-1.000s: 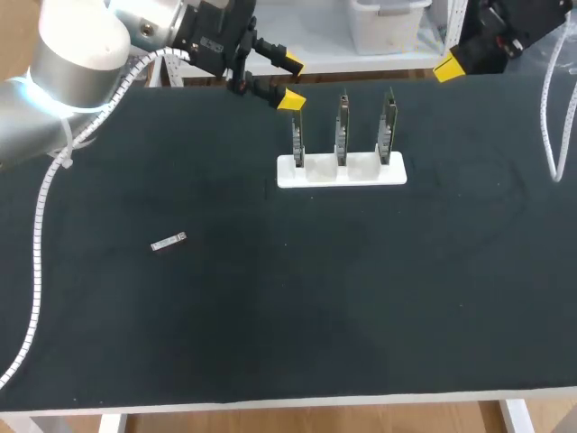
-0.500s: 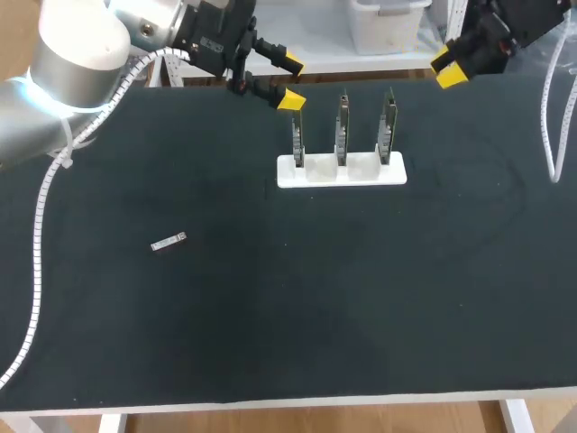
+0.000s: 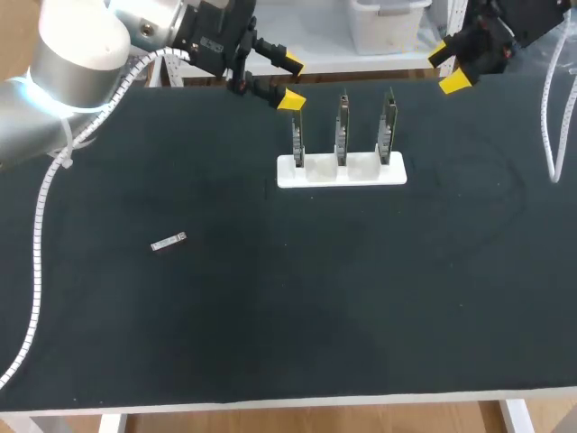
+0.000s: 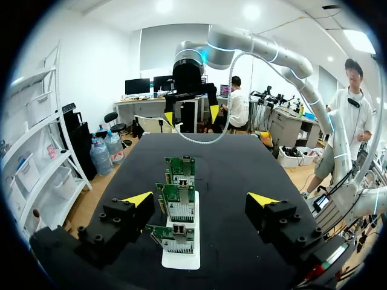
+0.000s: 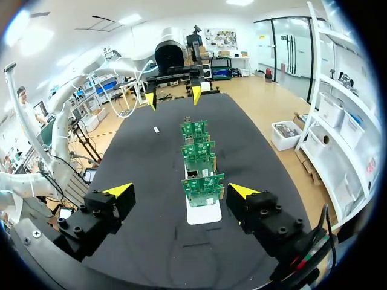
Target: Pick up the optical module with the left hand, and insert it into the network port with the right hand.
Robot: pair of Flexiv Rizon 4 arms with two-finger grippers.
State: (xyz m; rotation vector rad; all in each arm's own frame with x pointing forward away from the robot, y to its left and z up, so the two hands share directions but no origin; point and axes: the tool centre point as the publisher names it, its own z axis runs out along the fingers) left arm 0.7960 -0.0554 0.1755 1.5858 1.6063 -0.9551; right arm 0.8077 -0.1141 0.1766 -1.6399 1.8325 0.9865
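Optical module (image 3: 168,243) on table (image 3: 270,325), both jaws wide open, empty

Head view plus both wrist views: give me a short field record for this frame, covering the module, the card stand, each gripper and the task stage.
optical module: lying flat on the black table, left of the stand, untouched
card stand: white base holding three upright network cards in a row
left gripper: open, empty, near the stand's left-end card
right gripper: open, empty, at the table's far edge, right of the stand
task stage: pick not yet begun
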